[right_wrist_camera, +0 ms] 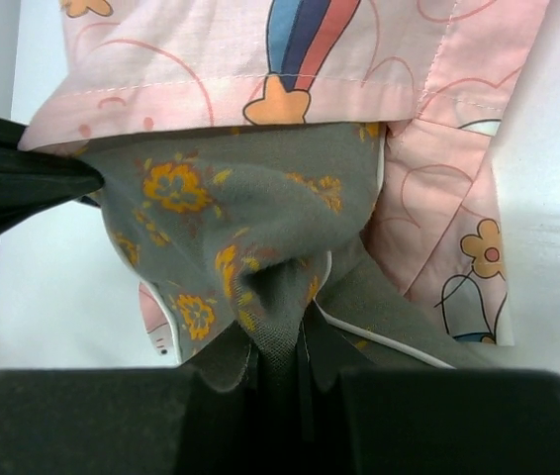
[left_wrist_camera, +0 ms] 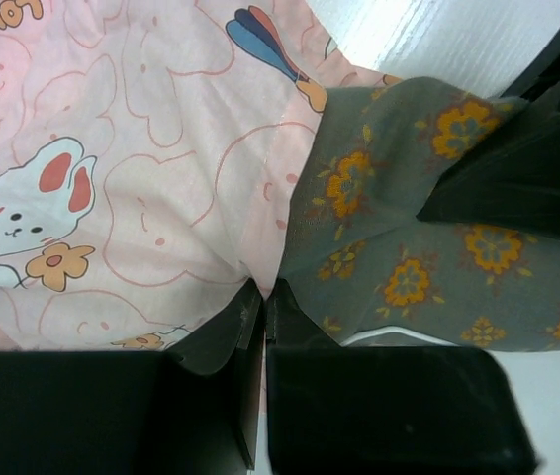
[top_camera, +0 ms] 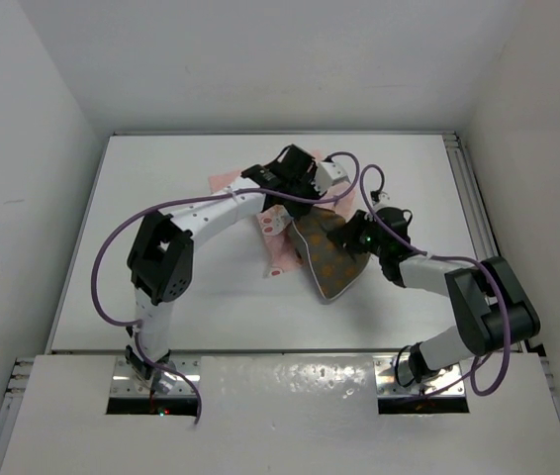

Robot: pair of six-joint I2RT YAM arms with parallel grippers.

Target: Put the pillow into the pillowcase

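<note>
The pillow (top_camera: 331,259), olive-brown with orange flowers and pale piping, lies tilted at the table's middle, its far end tucked under the pink rabbit-print pillowcase (top_camera: 276,243). My left gripper (top_camera: 303,201) is at the pillowcase's mouth. In the left wrist view that gripper (left_wrist_camera: 263,294) is shut on a pinch of the pillowcase (left_wrist_camera: 141,178) right beside the pillow (left_wrist_camera: 409,257). My right gripper (top_camera: 359,236) is at the pillow's right side. The right wrist view has it (right_wrist_camera: 280,334) shut on a bunched fold of the pillow (right_wrist_camera: 231,208), below the pillowcase hem (right_wrist_camera: 260,94).
The white table (top_camera: 161,198) has a raised rail along its right edge (top_camera: 473,208). White walls close in on the left, back and right. Purple cables loop off both arms (top_camera: 122,237). More pink cloth shows behind the left arm (top_camera: 225,179).
</note>
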